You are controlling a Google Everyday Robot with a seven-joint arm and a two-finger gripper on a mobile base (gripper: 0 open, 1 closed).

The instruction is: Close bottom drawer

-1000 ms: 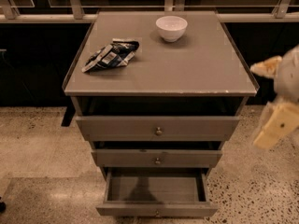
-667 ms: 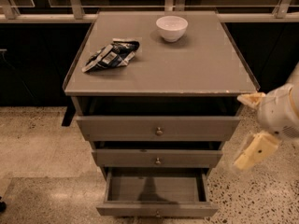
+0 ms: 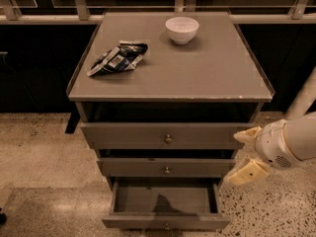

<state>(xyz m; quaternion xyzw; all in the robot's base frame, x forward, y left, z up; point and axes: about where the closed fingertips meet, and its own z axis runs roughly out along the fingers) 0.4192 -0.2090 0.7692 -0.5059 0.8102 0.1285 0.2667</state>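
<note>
**Item 1.** Two-finger gripper [image 3: 245, 153], cream-coloured, on a white rounded wrist. It hung at the right edge of the view, beside the cabinet's right flank. Its fingers [image 3: 248, 134] were spread apart, one above the other, with nothing held between them.

**Item 2.** Bottom drawer [image 3: 165, 201], the lowest and shallowest of three grey-brown wooden drawers. It lay left of the gripper and below it, pulled well out of the cabinet with its interior exposed. Its right front corner was near the lower finger but apart from it.

**Item 3.** Middle drawer [image 3: 167, 168], with a small round metal knob. It sat left of the gripper, about level with the lower finger, and stood slightly proud of the carcass.

**Item 4.** Top drawer [image 3: 168, 135], the tallest-fronted of the three, left of the gripper. Its right end was overlapped in view by the upper finger, and whether the two touched could not be told.

**Item 5.** Flat grey cabinet top [image 3: 217, 73], above the gripper and to its left.

**Item 6.** Small round white bowl [image 3: 182, 29], upright on the cabinet top, well above and left of the gripper.

**Item 7.** Crumpled dark snack packet [image 3: 118, 58], lying on the same surface, further left than the bowl and apart from it.
</note>
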